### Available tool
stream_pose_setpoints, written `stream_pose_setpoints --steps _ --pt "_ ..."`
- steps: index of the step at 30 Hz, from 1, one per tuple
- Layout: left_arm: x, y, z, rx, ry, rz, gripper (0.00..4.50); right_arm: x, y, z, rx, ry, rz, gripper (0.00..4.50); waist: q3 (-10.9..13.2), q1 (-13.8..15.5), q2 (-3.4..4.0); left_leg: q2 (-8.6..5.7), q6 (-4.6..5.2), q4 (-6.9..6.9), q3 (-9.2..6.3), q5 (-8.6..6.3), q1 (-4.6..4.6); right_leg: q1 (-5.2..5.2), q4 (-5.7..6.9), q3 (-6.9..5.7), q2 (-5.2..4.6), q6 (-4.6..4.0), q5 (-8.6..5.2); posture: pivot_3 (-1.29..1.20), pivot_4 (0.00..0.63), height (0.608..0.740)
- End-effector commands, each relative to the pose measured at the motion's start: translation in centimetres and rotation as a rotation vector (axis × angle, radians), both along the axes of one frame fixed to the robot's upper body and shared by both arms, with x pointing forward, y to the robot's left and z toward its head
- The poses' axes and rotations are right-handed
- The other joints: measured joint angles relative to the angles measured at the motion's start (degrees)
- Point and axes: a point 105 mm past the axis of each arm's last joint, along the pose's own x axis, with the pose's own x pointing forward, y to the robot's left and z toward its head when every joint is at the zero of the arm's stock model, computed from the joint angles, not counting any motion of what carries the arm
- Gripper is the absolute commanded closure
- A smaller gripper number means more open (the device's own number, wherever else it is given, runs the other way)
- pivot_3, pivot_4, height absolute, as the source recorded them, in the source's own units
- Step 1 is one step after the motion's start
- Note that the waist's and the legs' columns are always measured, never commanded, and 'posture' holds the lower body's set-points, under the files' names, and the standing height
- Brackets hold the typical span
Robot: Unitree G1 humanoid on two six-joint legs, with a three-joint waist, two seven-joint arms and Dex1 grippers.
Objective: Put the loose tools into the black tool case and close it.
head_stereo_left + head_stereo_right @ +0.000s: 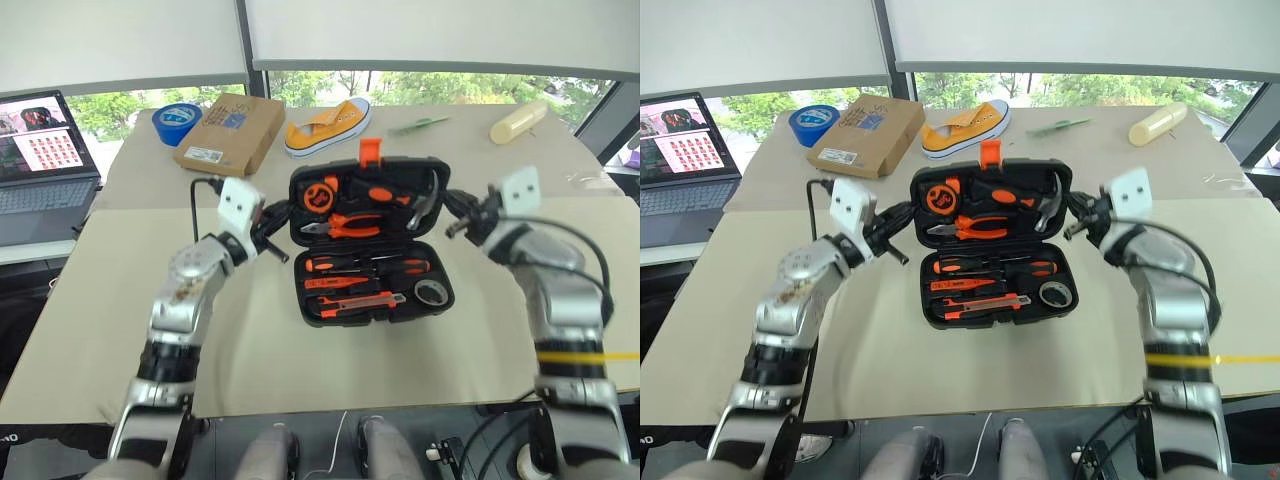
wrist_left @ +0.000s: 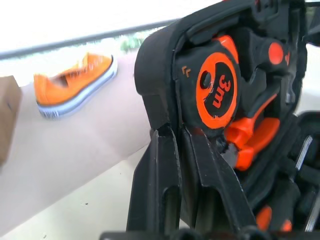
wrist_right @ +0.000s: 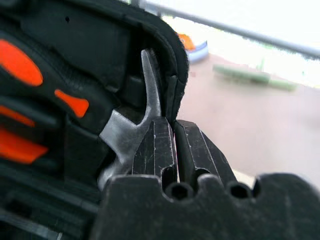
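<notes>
**Both grippers at the lid's edges, case open**

Beige cloth covers the table (image 1: 300, 370), with windows and trees behind it. I see the case (image 1: 368, 245) lying open at the middle of the table, its lid half on the far side, tilted up, with the orange latch (image 1: 370, 152) at its far rim.

My left gripper (image 1: 283, 222) sits at the lid's left edge. In the left wrist view its fingers (image 2: 160, 190) are pressed together right against the lid's rim, just beside the tape measure (image 2: 217, 90); I cannot tell whether they pinch the rim. My right gripper (image 1: 452, 222) sits at the lid's right edge. In the right wrist view its fingers (image 3: 157, 150) are together too, touching the rim by the hammer (image 3: 127, 132) head.

The near half of the case holds two screwdrivers (image 1: 365, 266), the knife (image 1: 355, 304) and the small tape roll (image 1: 432, 292) in its right corner. I cannot pick out the tester. The lid half holds the tape measure, the pliers (image 1: 340, 226) and the hammer.

Both arms reach forward and bend inward, so that the grippers point at each other across the lid, roughly level.

Behind the case lie a cardboard box (image 1: 230, 132), a blue tape roll (image 1: 177, 122), a yellow shoe (image 1: 328, 126) and a pale bottle (image 1: 518, 121). A laptop (image 1: 42, 165) stands open at far left.
</notes>
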Motion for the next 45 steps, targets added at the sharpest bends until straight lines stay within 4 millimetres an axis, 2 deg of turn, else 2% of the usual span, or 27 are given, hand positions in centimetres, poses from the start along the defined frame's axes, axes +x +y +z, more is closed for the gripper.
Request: stream_pose_setpoints --steps 1,4,5,7,8,9,12,14,15,17,18,20,21,22,23,26,29,32,35,37,39,42,45 --pt "-1.5 0.4 -1.1 0.047 -0.005 0.027 4.49 -2.5 0.8 0.4 -0.067 -0.087 0.063 4.5 -0.03 -0.16 -0.01 -0.03 0.01 0.01 0.01 -0.01 0.04 0.01 -0.02 0.07 0.0 -0.02 0.01 0.0 0.15 0.735" --pt "-3.1 1.2 -2.4 0.074 0.021 0.04 4.49 -4.3 -0.1 -0.9 -0.102 -0.06 0.065 4.5 -0.03 -0.2 0.01 0.0 0.17 0.04 0.12 -0.09 0.4 0.36 -0.03 0.17 0.04 -0.14 0.09 0.0 0.15 0.735" --pt "-3.6 1.5 -2.7 0.079 0.031 0.044 4.49 -4.8 -0.4 -1.2 -0.102 -0.047 0.067 4.5 -0.03 -0.2 0.02 0.07 0.64 0.02 0.1 -0.37 0.69 0.66 -0.11 0.15 0.11 -0.15 0.08 0.0 0.15 0.735" --pt "-5.1 2.5 -3.1 0.072 0.066 0.057 4.49 -6.6 -1.1 -1.4 -0.106 -0.017 0.08 4.5 -0.03 -0.09 0.03 0.18 0.78 -0.08 0.1 -0.47 1.22 1.14 -0.38 0.15 0.21 -0.16 0.07 0.0 0.15 0.735" --pt "-6.1 3.1 -3.1 0.071 0.087 0.058 3.75 -7.6 -1.6 -1.4 -0.122 0.0 0.084 3.74 -0.05 -0.08 0.06 0.18 0.79 -0.15 0.11 -0.48 1.27 1.19 -0.4 0.15 0.2 -0.16 0.06 0.0 0.15 0.735" --pt "-6.7 3.5 -3.1 0.073 0.103 0.057 3.49 -8.2 -1.8 -1.4 -0.134 0.012 0.088 3.46 -0.06 -0.07 0.07 0.19 0.81 -0.23 0.11 -0.49 1.34 1.23 -0.37 0.16 0.2 -0.16 0.06 0.0 0.15 0.735" --pt "-8.9 5.6 -2.6 0.067 0.177 0.054 2.32 -10.9 -3.1 -1.1 -0.166 0.102 0.13 2.48 -0.02 0.17 0.04 0.2 0.83 -0.35 0.1 -0.5 1.31 1.16 -0.4 0.16 0.2 -0.17 0.05 0.0 0.15 0.735" --pt "-9.7 6.6 -2.4 0.071 0.227 0.043 1.67 -12.2 -3.5 -1.2 -0.167 0.178 0.168 2.44 -0.01 0.34 0.03 0.19 0.83 -0.28 0.1 -0.51 1.27 1.16 -0.49 0.13 0.12 -0.17 0.05 0.0 0.15 0.735" --pt "-10.3 7.5 -2.8 0.09 0.285 0.014 1.26 -13.6 -3.8 -2.3 -0.187 0.269 0.213 2.44 0.0 0.63 0.02 0.2 0.84 -0.28 0.1 -0.51 1.37 1.28 -0.55 0.09 0.11 -0.18 0.04 0.0 0.15 0.735" --pt "-10.9 8.7 -3.2 0.102 0.371 -0.023 1.26 -15.3 -3.8 -3.5 -0.213 0.374 0.278 2.44 0.0 1.22 0.03 0.22 0.9 -0.28 0.06 -0.56 1.73 1.79 -0.66 -0.03 0.09 -0.22 -0.06 0.0 0.15 0.735" --pt "-10.5 9.3 -3.6 0.132 0.392 -0.029 1.26 -15.9 -3.6 -4.2 -0.23 0.419 0.312 2.44 0.0 1.34 0.02 0.25 0.94 -0.37 0.04 -0.6 1.96 1.96 -0.68 -0.07 0.11 -0.24 -0.16 0.0 0.15 0.735" --pt "-8.5 10.2 -4.1 0.223 0.377 -0.018 1.26 -16.4 -2.7 -5.4 -0.278 0.453 0.37 2.44 0.01 1.64 0.0 0.21 0.93 -0.39 0.05 -0.61 2.08 2.07 -0.64 -0.07 0.11 -0.25 -0.24 0.0 0.15 0.735" --pt "-7.3 10.2 -4.1 0.257 0.361 -0.018 1.53 -16.5 -2.3 -5.7 -0.289 0.466 0.394 2.94 0.02 1.85 -0.01 0.18 0.92 -0.39 0.07 -0.6 2.09 2.08 -0.62 -0.07 0.11 -0.25 -0.24 0.0 0.15 0.735" --pt "-5.9 10.0 -4.2 0.295 0.345 -0.034 1.8 -16.5 -1.8 -6.2 -0.308 0.478 0.424 3.07 0.04 1.91 -0.04 0.18 0.89 -0.35 0.06 -0.58 2.16 2.14 -0.56 -0.08 0.12 -0.24 -0.24 0.0 0.15 0.735" --pt "-4.8 9.6 -4.2 0.337 0.328 -0.057 1.96 -16.4 -1.4 -6.6 -0.326 0.488 0.447 3.36 0.06 1.97 -0.1 0.13 0.86 -0.29 0.05 -0.56 2.16 2.16 -0.53 -0.11 0.14 -0.25 -0.24 0.0 0.15 0.735" --pt "-1.3 7.4 -4.0 0.441 0.237 -0.149 3.24 -15.8 -0.2 -7.8 -0.405 0.489 0.512 4.45 0.07 1.89 -0.24 0.05 0.77 -0.23 0.04 -0.5 2.12 2.12 -0.54 -0.09 0.17 -0.27 -0.21 0.0 0.15 0.735" --pt "1.2 5.0 -3.6 0.479 0.176 -0.22 4.27 -14.8 0.5 -8.5 -0.45 0.473 0.531 4.5 0.1 1.63 -0.3 0.02 0.7 -0.23 0.03 -0.47 2.06 2.04 -0.55 -0.09 0.13 -0.28 -0.18 0.0 0.15 0.735" --pt "2.9 2.5 -3.9 0.527 0.143 -0.286 4.4 -13.5 1.2 -9.0 -0.453 0.46 0.531 4.5 0.12 1.47 -0.34 0.02 0.52 -0.21 0.01 -0.36 1.74 1.8 -0.51 -0.1 0.12 -0.28 -0.18 0.0 0.15 0.735" --pt "3.5 1.7 -4.2 0.552 0.122 -0.315 4.4 -13.1 1.4 -9.2 -0.465 0.454 0.533 4.5 0.15 1.13 -0.38 0.06 0.6 -0.2 0.02 -0.4 1.63 1.76 -0.51 -0.1 0.15 -0.25 -0.17 0.0 0.15 0.735" --pt "3.4 -0.7 -4.5 0.604 0.103 -0.408 4.4 -11.7 1.4 -9.8 -0.51 0.442 0.5 4.5 0.17 1.05 -0.42 0.07 0.86 -0.21 0.02 -0.55 1.61 1.74 -0.54 -0.11 0.15 -0.23 -0.19 0.0 0.15 0.735" --pt "2.4 -2.1 -4.7 0.643 0.103 -0.533 4.4 -9.6 1.0 -9.7 -0.524 0.407 0.411 4.5 0.25 1.29 -0.55 0.05 0.93 -0.14 0.02 -0.6 1.57 1.75 -0.55 -0.14 0.14 -0.2 -0.17 0.0 0.15 0.735" --pt "0.9 -2.0 -5.0 0.683 0.116 -0.65 4.4 -7.5 0.0 -8.9 -0.524 0.356 0.309 4.5 0.29 1.25 -0.6 0.04 0.94 0.04 0.03 -0.6 1.47 1.73 -0.52 -0.12 0.12 -0.13 -0.13 0.0 0.15 0.735" --pt "-0.5 -2.1 -4.0 0.654 0.129 -0.721 4.4 -6.4 -1.5 -8.4 -0.517 0.337 0.225 4.5 0.31 1.15 -0.59 0.06 0.94 0.11 0.03 -0.6 1.45 1.73 -0.5 -0.12 0.12 -0.12 -0.13 0.0 0.15 0.735"
